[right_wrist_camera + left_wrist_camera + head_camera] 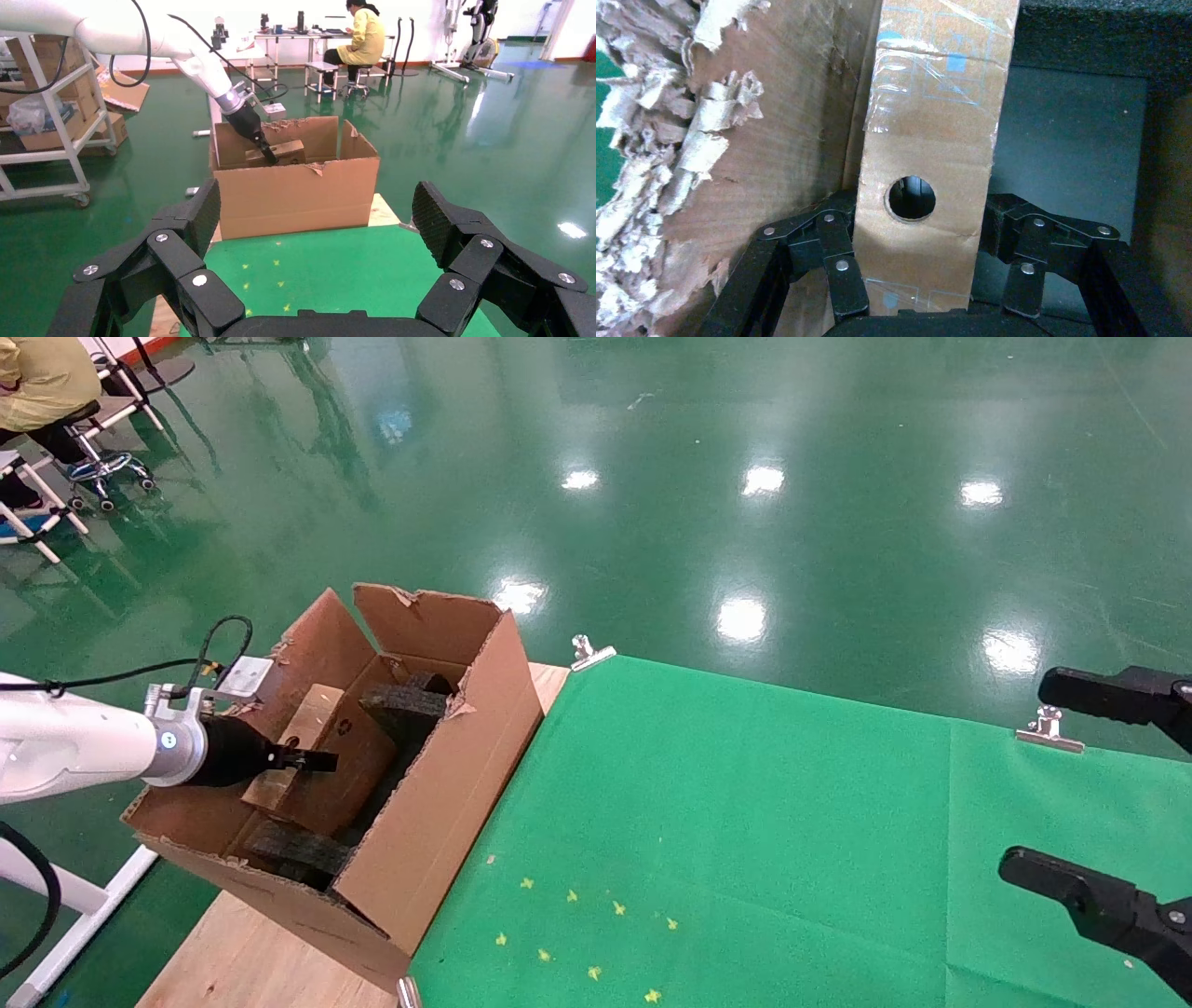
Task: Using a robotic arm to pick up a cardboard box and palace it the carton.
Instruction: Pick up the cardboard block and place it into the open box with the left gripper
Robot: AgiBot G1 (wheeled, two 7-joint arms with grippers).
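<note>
Cardboard box (926, 175) — clenched by left claw (926, 284) | carton (438, 803) hides base | right claw (316, 232) released

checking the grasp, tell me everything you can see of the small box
The box is small, brown cardboard, sealed with glossy clear tape, with faint blue print and a round hole in its narrow face and a recycling symbol on its side. It sits tilted inside the carton, near the black foam. The left gripper is shut on it, fingers pressing both sides.
</note>
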